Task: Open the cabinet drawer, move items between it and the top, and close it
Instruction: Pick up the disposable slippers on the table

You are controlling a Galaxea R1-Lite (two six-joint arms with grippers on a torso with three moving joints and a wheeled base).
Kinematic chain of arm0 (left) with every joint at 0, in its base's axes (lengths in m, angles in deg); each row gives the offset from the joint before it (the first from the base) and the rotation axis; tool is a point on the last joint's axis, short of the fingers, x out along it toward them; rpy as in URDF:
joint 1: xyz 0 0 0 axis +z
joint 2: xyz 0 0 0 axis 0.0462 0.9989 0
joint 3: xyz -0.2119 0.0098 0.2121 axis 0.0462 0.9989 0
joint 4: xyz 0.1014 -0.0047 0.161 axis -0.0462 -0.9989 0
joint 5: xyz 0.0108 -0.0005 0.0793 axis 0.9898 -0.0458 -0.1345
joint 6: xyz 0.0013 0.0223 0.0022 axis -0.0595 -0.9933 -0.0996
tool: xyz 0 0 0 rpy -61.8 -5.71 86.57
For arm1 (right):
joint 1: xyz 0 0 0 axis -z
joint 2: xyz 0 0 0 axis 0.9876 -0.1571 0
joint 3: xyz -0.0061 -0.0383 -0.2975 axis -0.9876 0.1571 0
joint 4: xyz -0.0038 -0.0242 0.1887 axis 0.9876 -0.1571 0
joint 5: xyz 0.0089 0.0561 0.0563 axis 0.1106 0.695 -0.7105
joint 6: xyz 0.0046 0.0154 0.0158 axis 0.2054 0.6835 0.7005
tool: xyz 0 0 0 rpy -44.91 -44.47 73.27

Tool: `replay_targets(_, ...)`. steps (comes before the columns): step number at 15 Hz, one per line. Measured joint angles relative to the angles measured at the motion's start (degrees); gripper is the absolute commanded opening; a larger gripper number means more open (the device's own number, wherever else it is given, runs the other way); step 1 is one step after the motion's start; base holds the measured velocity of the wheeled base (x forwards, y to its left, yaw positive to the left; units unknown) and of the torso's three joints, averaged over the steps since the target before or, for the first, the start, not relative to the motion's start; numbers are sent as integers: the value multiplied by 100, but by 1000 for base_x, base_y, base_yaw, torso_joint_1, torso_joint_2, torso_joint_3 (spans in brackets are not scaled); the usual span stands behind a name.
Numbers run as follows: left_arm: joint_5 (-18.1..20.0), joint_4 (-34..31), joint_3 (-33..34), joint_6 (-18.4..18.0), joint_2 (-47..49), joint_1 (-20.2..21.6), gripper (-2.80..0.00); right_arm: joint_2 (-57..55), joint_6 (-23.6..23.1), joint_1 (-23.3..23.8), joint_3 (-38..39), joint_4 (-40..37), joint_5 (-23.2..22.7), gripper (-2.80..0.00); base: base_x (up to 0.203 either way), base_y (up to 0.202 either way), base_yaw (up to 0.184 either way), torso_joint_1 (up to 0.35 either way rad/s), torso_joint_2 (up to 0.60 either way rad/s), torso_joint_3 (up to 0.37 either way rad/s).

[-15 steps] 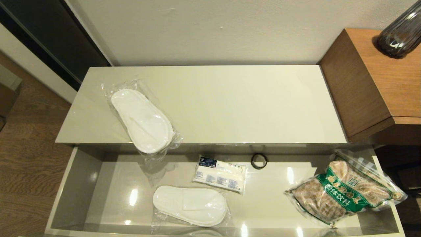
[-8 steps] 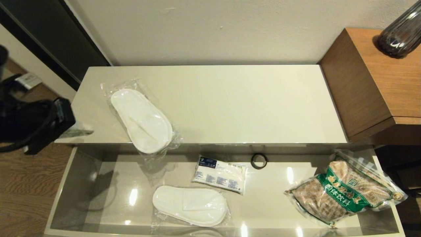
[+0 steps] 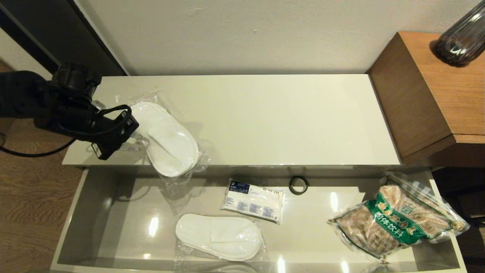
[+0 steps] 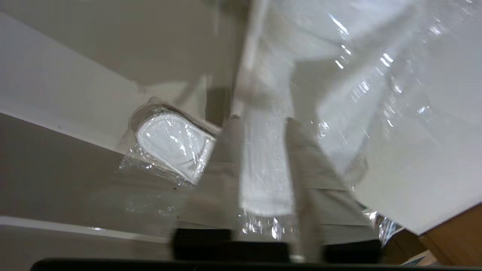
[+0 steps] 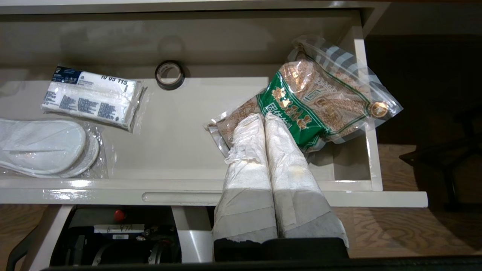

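Two sealed slipper packs show in the head view. One pack lies on the top point(image 3: 265, 121) at its left end point(image 3: 165, 138), its toe hanging over the near edge. The other pack lies in the open cabinet drawer point(image 3: 68, 227), near the front and left of middle point(image 3: 219, 236).

The left gripper point(image 3: 130, 143) hovers at the left side of the pack on the top. From the head, the black wrist hides most of its fingers. The left wrist view is smeared, with crinkled clear film filling much of it, so I cannot tell whether the partly open jaws touch the plastic.

The right gripper point(image 5: 263, 116) is out of the head view. Its own camera shows the taped fingers pressed together, holding nothing. It sits above the drawer's near rim, pointing toward the grain bag point(image 3: 394, 220). That bag sits at the drawer's right end, propped against the right wall.

A white packet point(image 3: 253, 200) and a black ring point(image 3: 298, 185) lie toward the drawer's far side. The right wrist view shows the ring as a roll of tape. At far right, the dark vase point(image 3: 460, 38) on the wood cube point(image 3: 435, 87) is cut off by the frame.
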Motion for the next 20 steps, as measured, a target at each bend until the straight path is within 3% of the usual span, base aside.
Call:
replay_targets(4, 91, 847, -30, 681, 144, -2, 0, 0, 1, 0, 0, 0, 1, -280, 0, 0, 0, 0, 0, 0)
replay_targets(9, 102, 1166, 17, 774, 230, -11, 0, 0, 0, 0, 0, 0, 1, -280, 0, 0, 0, 0, 0, 0)
replay_targets(11, 457, 1294, 148, 817, 231, -11, 0, 0, 0, 0, 0, 0, 1, -280, 0, 0, 0, 0, 0, 0)
replay_targets(13, 968, 1873, 445, 1012, 208, -6, 0, 0, 0, 0, 0, 0, 0, -280, 0, 0, 0, 0, 0, 0)
replay_targets(16, 1249, 2877, 926, 1463, 164, 2, 0, 0, 0, 0, 0, -1, 0, -280, 0, 0, 0, 0, 0, 0)
replay_targets(20, 1910, 3617, 1475, 1589, 80, 130, 0, 0, -6, 0, 0, -1, -1, -280, 0, 0, 0, 0, 0, 0)
